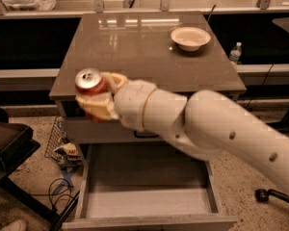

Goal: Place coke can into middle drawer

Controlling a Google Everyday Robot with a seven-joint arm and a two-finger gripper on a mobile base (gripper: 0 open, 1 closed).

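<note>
My gripper (pixel 99 94) is shut on the coke can (pixel 90 84), a red-orange can with a silver top, held upright in the air. It hangs in front of the cabinet's front left edge, above the left side of the open middle drawer (pixel 147 203). The drawer is pulled out at the bottom of the view, with a pale flat floor and low side walls. My arm covers much of the cabinet front and part of the drawer's back.
A white bowl (pixel 190 37) sits at the back right of the cabinet top (pixel 135 52). A black chair (pixel 7 143) stands at the left. Cables and a wire basket (pixel 62 148) lie on the floor left of the drawer. A water bottle (pixel 235 53) stands behind the cabinet at right.
</note>
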